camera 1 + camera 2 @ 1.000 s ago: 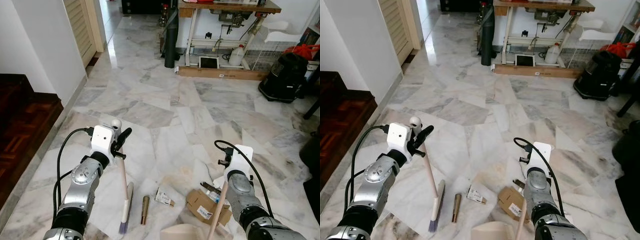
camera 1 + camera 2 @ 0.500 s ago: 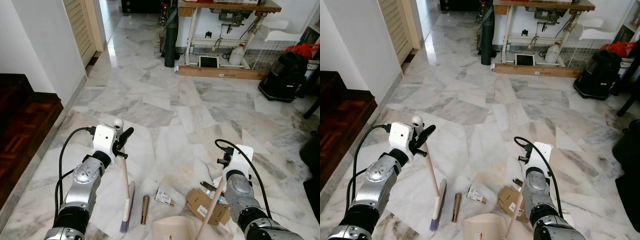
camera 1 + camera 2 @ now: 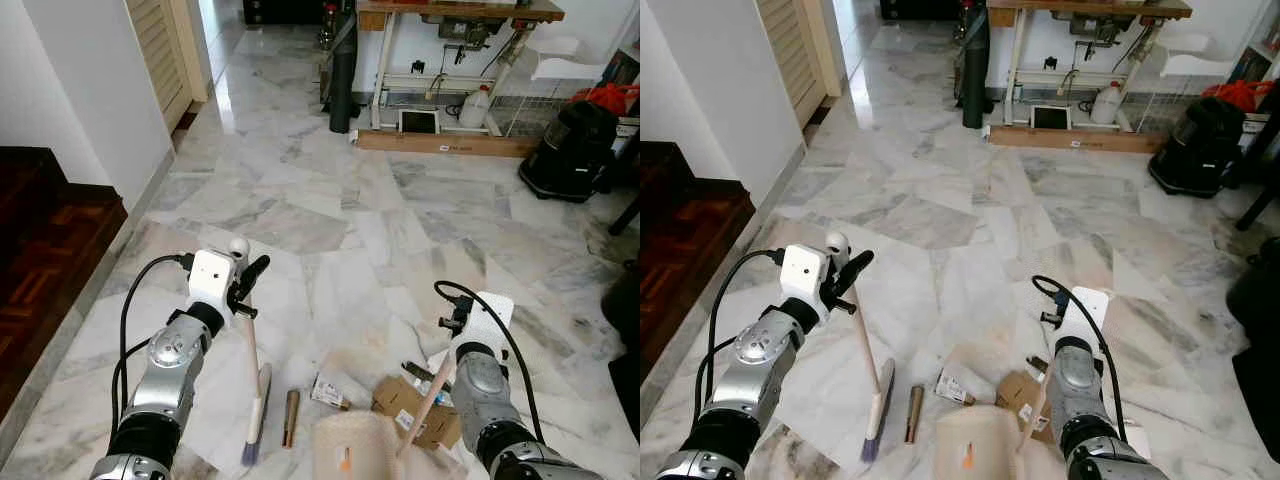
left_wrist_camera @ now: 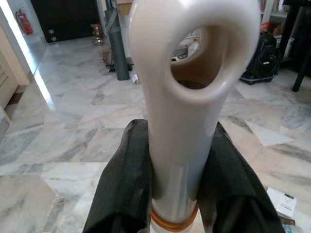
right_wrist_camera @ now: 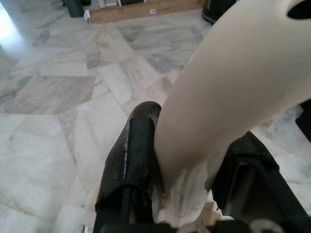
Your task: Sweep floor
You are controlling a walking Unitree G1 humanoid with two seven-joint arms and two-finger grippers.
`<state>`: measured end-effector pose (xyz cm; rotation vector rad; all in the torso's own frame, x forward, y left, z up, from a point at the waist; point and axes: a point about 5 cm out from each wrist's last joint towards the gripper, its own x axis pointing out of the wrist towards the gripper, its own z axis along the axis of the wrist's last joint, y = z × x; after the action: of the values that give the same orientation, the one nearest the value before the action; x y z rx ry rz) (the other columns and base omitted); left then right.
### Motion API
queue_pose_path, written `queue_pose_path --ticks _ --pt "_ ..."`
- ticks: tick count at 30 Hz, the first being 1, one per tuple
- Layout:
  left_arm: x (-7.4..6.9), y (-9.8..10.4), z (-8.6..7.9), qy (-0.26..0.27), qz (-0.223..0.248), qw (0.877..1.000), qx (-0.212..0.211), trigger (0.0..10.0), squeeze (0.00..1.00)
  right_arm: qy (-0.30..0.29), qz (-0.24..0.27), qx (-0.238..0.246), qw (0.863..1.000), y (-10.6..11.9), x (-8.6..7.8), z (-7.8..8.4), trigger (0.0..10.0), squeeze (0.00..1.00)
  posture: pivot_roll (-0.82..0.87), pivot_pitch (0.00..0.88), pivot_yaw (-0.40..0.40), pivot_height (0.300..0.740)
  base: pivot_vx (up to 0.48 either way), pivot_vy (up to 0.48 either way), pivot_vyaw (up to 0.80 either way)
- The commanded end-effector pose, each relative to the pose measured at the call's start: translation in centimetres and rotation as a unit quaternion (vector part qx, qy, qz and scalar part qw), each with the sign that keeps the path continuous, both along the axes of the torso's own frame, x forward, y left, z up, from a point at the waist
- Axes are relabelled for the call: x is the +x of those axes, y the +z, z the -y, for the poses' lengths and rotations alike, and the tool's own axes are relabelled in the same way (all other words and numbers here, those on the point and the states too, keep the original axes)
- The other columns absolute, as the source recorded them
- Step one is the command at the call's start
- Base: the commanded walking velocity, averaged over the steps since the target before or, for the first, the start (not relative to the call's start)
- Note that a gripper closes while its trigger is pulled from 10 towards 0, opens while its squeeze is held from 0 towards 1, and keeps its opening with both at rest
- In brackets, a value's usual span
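Note:
My left gripper (image 3: 243, 286) is shut on the cream handle of a broom (image 3: 250, 352), just under its looped top end (image 4: 194, 43). The broom's purple bristles (image 3: 250, 450) rest on the marble floor. My right gripper (image 5: 189, 160) is shut on the cream handle (image 3: 424, 402) of a dustpan (image 3: 350, 448), which looks blurred at the bottom centre. Litter lies between them: a brown cylinder (image 3: 290, 418), a small white packet (image 3: 327, 392), a flattened cardboard box (image 3: 412, 418) and a dark stick-like item (image 3: 421, 373).
A dark wooden step (image 3: 45, 260) and a white wall (image 3: 90, 90) are on the left. Ahead stand a sewing table (image 3: 450, 30), a black tube (image 3: 341, 90) and a black vacuum cleaner (image 3: 570, 150). Open marble floor (image 3: 330, 230) lies in between.
The dustpan has tilted a little so that more of its pan shows, its handle leaning over more. The broom has shifted only slightly right.

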<state>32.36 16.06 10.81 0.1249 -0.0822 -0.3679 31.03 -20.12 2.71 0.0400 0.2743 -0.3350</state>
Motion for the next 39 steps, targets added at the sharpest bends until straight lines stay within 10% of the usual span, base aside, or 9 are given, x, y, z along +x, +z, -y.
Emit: queue_pose_path --ticks 1,39 --pt "0.4 1.0 0.2 -0.005 0.023 1.000 0.000 10.0 0.00 0.007 0.016 -0.007 1.000 0.7 0.6 -0.2 10.0 0.00 0.04 0.002 -0.026 0.740 0.000 0.000 0.00" --pt "0.3 1.1 0.0 0.000 0.028 1.000 0.002 10.0 0.00 0.006 0.004 -0.011 1.000 0.2 0.4 -0.9 10.0 0.00 0.06 0.017 -0.035 0.740 0.000 0.000 0.00"
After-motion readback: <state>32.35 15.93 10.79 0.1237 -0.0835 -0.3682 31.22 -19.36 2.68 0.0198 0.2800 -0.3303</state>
